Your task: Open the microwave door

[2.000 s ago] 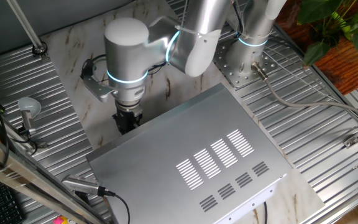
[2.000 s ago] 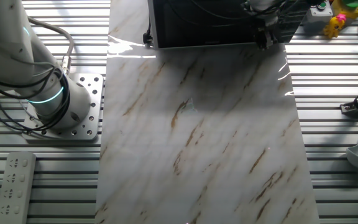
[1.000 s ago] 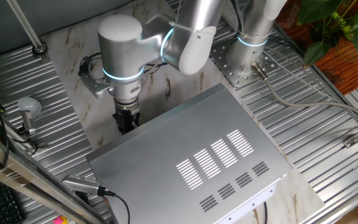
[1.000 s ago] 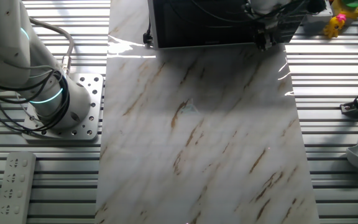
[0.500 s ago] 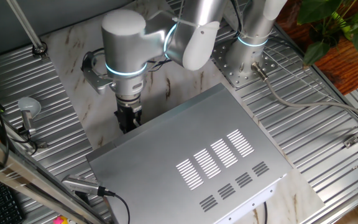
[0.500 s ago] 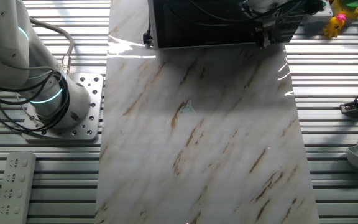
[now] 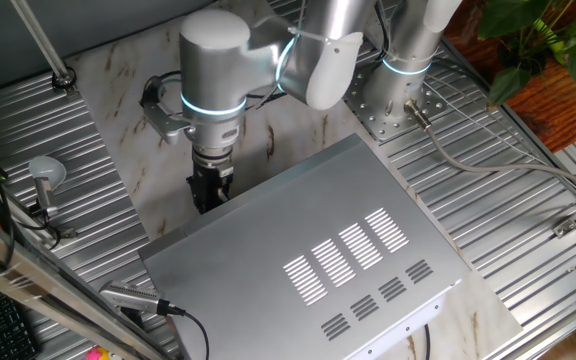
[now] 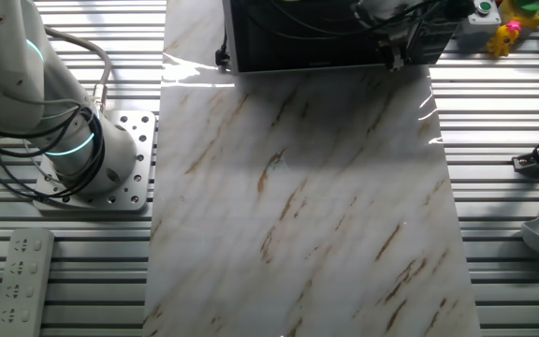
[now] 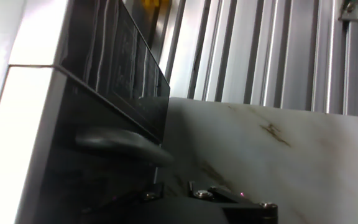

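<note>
Your claw (image 7: 206, 195) sits low at the front edge of the microwave (image 7: 308, 265), tight against the microwave door (image 8: 302, 42). Whether its fingers are spread or pressed together, you cannot tell; in the hand view the black door panel and a rounded dark handle-like part fill the space just ahead of it. The door looks flush with the box, or nearly so, so the opening seems hardly begun. The marble worktop (image 8: 307, 206) before the door leaves room to swing it out.
</note>
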You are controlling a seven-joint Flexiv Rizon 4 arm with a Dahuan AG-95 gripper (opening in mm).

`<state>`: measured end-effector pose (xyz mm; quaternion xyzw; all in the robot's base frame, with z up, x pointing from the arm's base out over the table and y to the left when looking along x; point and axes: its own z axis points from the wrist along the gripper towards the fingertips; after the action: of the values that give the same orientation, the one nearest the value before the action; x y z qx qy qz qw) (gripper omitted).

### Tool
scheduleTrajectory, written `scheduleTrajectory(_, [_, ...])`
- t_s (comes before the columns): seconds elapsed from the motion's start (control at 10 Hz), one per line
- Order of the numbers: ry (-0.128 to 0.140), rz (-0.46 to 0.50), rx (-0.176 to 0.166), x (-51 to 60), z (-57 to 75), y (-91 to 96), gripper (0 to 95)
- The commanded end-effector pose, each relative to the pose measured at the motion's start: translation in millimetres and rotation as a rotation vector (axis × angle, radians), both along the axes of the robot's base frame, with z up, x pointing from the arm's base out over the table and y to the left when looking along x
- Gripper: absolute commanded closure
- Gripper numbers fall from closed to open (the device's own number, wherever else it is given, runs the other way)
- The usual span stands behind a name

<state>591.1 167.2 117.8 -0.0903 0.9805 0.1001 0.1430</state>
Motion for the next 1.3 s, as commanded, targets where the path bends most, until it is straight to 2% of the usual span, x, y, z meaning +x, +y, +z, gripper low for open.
scheduleTrajectory(0.1, [-0.02, -0.006, 0.008, 1.0, 1.2, 0.0, 76.0])
scheduleTrajectory(0.6, [-0.048, -0.009, 0.015, 1.6, 12.3, 4.6, 76.0])
scheduleTrajectory(0.9, [-0.062, -0.01, 0.047, 4.9, 14.3, 5.7, 76.0])
scheduleTrajectory(1.3, [-0.06, -0.016, 0.033, 11.8, 16.5, 10.2, 76.0])
